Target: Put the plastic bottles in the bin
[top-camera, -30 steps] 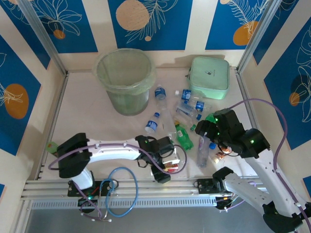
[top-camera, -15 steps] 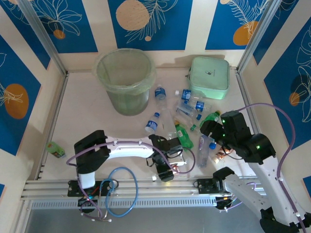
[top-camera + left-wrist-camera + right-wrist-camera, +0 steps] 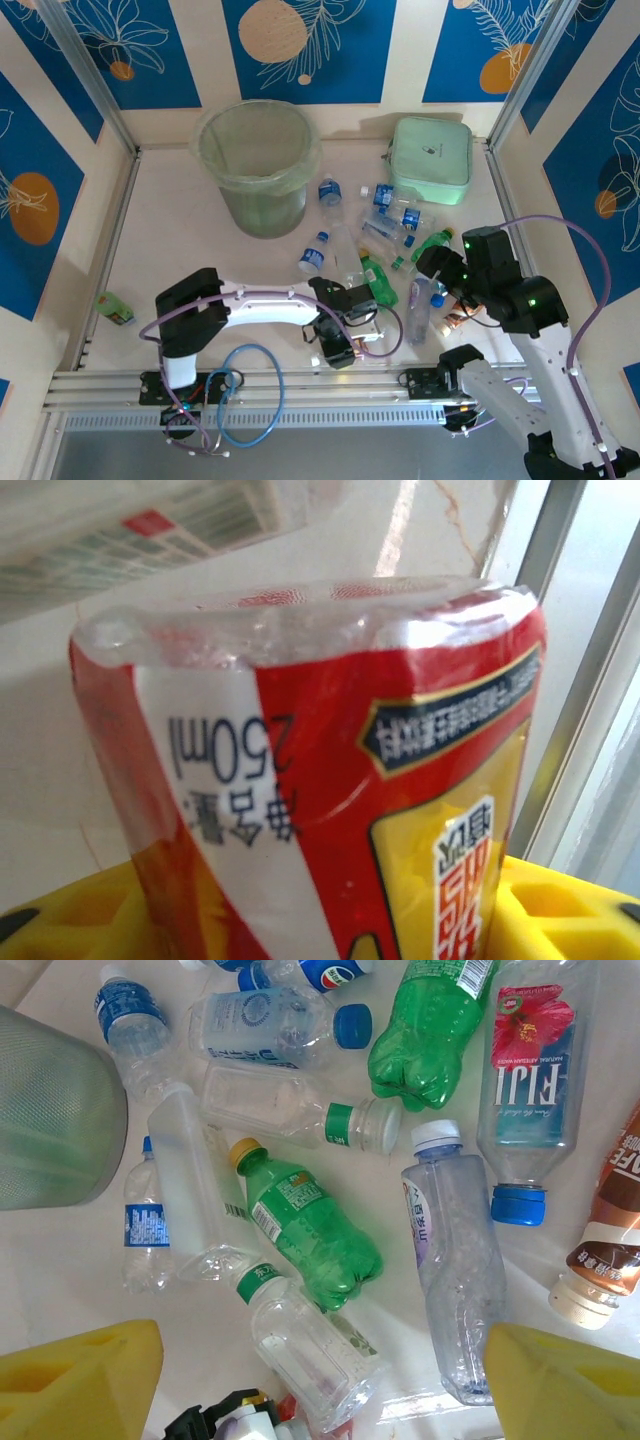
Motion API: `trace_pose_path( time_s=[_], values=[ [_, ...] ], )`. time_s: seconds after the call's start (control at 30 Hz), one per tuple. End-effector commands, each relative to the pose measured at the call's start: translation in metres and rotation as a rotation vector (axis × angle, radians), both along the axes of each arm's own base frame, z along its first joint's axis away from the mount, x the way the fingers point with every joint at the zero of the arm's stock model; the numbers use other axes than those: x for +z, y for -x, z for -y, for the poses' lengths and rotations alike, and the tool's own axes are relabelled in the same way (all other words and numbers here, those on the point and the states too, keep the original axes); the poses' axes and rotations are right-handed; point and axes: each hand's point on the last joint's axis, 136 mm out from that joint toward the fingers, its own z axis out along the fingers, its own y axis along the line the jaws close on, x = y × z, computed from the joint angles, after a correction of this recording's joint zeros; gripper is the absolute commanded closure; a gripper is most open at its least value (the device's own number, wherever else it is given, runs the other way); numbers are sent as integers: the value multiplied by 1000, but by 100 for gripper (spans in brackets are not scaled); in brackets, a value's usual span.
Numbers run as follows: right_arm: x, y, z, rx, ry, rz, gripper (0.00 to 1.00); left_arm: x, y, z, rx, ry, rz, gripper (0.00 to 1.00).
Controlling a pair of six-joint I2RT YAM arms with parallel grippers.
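A clear plastic bottle with a red and yellow label point(image 3: 330, 740) sits between my left gripper's yellow pads point(image 3: 60, 920), which press on both of its sides. That left gripper point(image 3: 338, 342) is low at the table's near middle. My right gripper point(image 3: 432, 268) hovers open over the bottle pile; its fingers point(image 3: 80, 1380) stand wide apart. Under it lie a clear bottle with a green band point(image 3: 310, 1345), a green bottle point(image 3: 310, 1235) and a clear purple-labelled bottle point(image 3: 455, 1280). More plastic bottles point(image 3: 385, 215) lie scattered right of the bin point(image 3: 258, 160), the pale green bucket at the back.
A mint green case point(image 3: 432, 160) stands at the back right. A brown-labelled bottle point(image 3: 610, 1240) lies at the pile's right edge. A small green thing point(image 3: 115, 307) rests near the left rail. A blue cable loop point(image 3: 250, 390) hangs over the front rail.
My left gripper's jaws closed in on the red-labelled bottle. My right gripper drifted a little right and back over the pile.
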Motion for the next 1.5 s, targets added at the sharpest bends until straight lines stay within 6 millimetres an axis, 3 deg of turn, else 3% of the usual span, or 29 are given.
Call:
trace_pose_path(
  time_s=[0.0,0.13,0.23,0.4,0.5,0.67,0.8,0.97,1.13,1.47],
  values=[
    [7,-2,-5,30,-28,25,17,8,-1,-2,-6,15,30,51],
    [9,-2,-5,31,-32,31,18,15,-4,-5,11,10,51,59],
    [9,-1,-4,31,-28,33,18,38,-6,-5,32,51,71,61],
    [12,-2,-1,27,-20,46,18,123,-17,-12,84,228,175,60],
    [13,-5,-1,29,-18,57,18,174,-46,-24,186,331,290,55],
    [11,-8,-4,39,-29,61,18,268,-115,-45,446,508,520,55],
    [2,-8,-9,52,-48,42,19,341,-154,-51,566,668,599,56],
    [-6,-4,-13,65,-70,28,19,395,-199,-61,678,771,645,57],
    [-18,-3,-19,97,-87,9,19,415,-258,-86,819,773,701,55],
    [-28,-9,-30,139,-116,4,19,383,-353,-139,1030,712,695,56]
  ],
)
